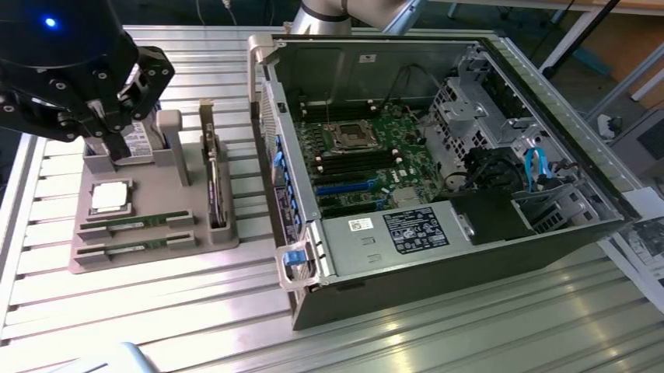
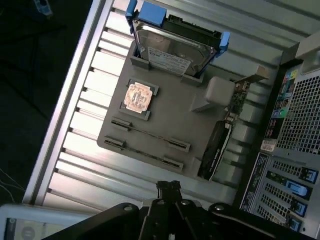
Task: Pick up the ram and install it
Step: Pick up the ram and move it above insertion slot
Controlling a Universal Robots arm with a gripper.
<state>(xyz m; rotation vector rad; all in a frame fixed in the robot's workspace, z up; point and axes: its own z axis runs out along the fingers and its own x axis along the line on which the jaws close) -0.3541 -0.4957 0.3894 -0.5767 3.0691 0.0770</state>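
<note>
1. Currently the ram [image 1: 135, 221] stands on edge in a slot of the holder [image 1: 155, 198], its twin [image 1: 133, 250] just beside it (probably so the top edge stays free to pinch).
2. Neither stick is touched. The gripper [image 2: 169, 187] hovers above the holder, fingers pressed together on nothing.
3. On the exterior view's right, the case [image 1: 467, 272] lies open, its board facing up, apparently for access from above.
</note>
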